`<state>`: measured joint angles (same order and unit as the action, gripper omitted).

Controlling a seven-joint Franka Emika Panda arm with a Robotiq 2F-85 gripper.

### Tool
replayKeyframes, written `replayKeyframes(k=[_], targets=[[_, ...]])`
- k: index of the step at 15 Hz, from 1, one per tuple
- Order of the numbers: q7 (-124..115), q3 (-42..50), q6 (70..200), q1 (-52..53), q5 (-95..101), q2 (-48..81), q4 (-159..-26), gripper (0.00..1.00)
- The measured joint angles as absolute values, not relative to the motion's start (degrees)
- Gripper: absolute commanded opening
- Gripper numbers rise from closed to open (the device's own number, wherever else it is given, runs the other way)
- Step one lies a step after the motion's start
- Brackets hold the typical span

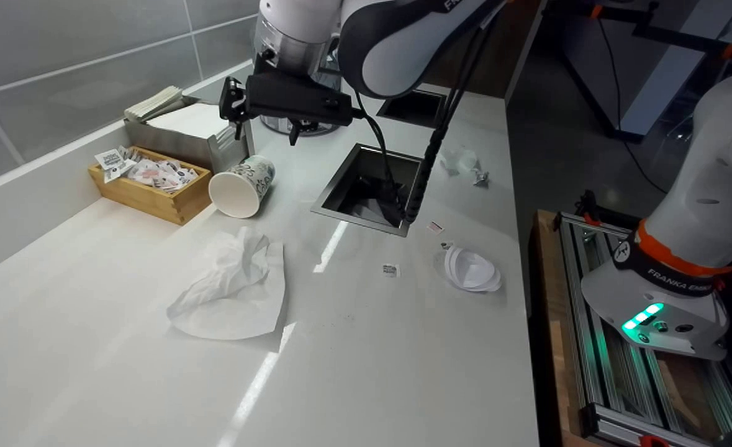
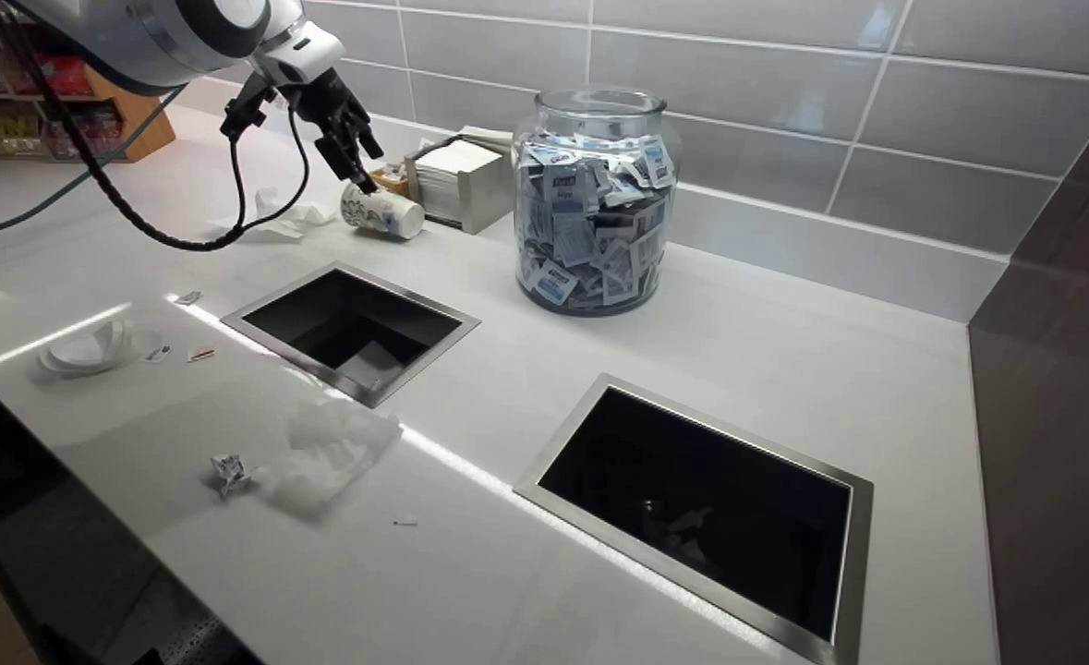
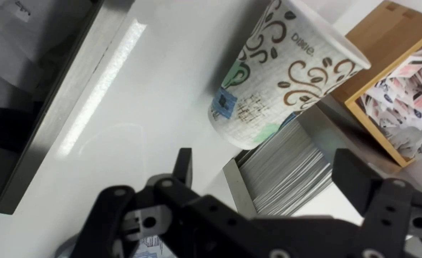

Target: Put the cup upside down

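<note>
- Fingers stand wide apart above the surface.
- Dixie paper cup lies on its side near the surface's wall-side edge, beside the wooden box.

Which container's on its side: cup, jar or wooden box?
The printed paper cup, its open end facing sideways; the glass jar and wooden box both stand upright.

1. Tabletop is pretty bright, with long glare streaks in both exterior views.
2. Floor looks way dimmer; robot base glows teal.
3. Wrist view's kinda soft, shadow beside the cup.
</note>
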<state>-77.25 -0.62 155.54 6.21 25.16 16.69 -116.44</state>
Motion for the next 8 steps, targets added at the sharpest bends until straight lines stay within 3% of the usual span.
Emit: replayKeyframes(k=[8], targets=[[-72.89,0.87,156.23,6.23,11.39,21.70,-112.34,1.00]])
